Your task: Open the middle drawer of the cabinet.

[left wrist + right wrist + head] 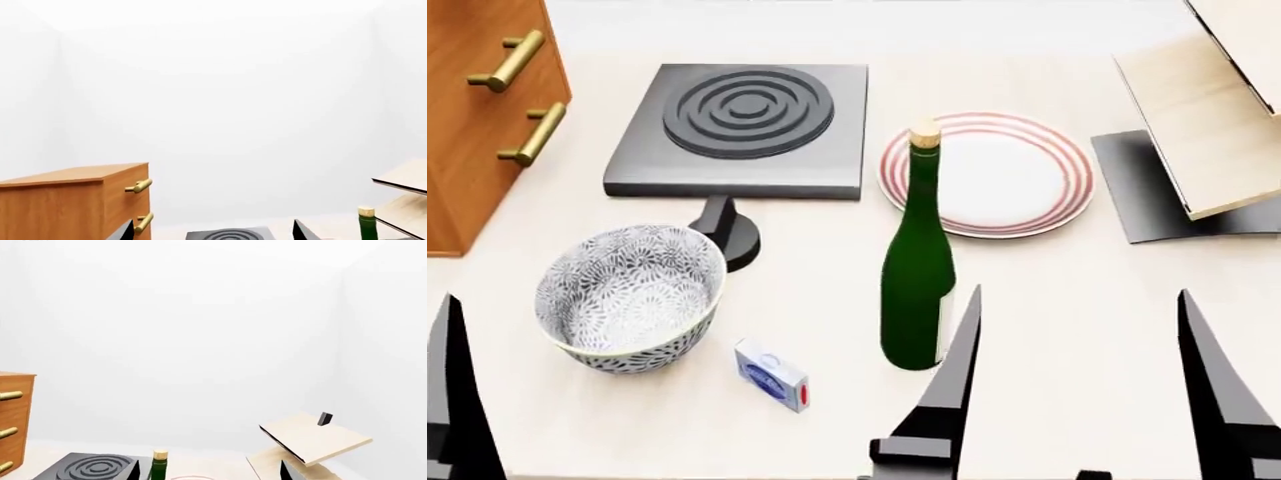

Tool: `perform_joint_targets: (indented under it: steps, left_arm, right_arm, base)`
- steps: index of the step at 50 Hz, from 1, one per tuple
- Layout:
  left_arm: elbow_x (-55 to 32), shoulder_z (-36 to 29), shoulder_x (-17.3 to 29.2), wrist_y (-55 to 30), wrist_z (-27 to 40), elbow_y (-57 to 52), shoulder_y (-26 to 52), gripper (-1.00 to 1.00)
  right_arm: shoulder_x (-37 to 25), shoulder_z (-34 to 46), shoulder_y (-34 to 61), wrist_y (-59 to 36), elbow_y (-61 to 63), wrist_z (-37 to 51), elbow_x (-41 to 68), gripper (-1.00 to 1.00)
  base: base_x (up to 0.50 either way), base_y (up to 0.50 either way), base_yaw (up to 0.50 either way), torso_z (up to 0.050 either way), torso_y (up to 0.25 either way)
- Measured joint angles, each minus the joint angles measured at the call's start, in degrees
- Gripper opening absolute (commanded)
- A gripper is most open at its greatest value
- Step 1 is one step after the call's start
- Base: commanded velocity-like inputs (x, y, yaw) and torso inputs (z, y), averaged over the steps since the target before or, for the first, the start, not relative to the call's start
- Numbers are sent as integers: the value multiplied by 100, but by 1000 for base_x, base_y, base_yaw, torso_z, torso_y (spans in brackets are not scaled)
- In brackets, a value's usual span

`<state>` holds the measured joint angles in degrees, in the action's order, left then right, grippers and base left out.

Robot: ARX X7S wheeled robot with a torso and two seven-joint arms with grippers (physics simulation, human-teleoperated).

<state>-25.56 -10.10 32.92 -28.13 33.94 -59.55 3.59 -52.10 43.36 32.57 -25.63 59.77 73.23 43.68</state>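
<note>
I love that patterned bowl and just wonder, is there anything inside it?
The patterned bowl looks empty: the head view shows only its patterned inner wall and bottom. The near rim hides a small strip of the inside, so that part cannot be checked.

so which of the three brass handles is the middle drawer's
In the right wrist view, the middle handle of the stack on the cabinet: one handle sits above it and another below.
</note>
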Motion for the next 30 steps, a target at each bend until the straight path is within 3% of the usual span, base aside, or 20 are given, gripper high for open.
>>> perform_joint_targets:
  steps: [30]
  left_arm:
    - [-405,-865,1101,585,1253,-3,383,100]
  right_arm:
    - [-286,537,370,461,-45,308,19,100]
  base:
    - [500,41,0,0,1]
